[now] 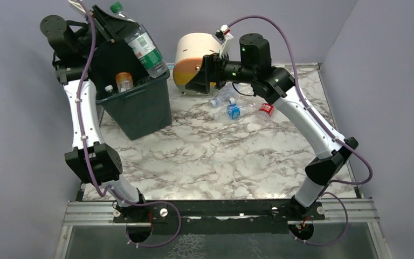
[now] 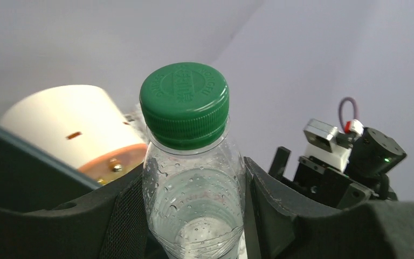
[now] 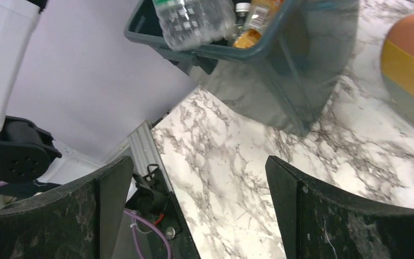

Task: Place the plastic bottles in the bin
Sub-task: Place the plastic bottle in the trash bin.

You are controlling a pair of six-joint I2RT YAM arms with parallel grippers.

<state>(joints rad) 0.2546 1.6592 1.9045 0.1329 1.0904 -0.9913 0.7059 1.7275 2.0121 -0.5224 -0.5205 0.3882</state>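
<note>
Clear plastic, likely light and crushable: left tool [image 2: 194, 229] grips the green-capped bottle [image 2: 192, 189] below its cap; right tool [image 3: 198, 168] gapes, empty.

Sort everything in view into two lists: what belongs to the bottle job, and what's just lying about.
Belongs to the job:
- green-capped bottle, gripped by the left tool
- bin, orange bottle inside
- blue-label bottle, red-label bottle and clear bottle, loose on the table

Lying about:
- round cream-and-orange drawer unit
</note>
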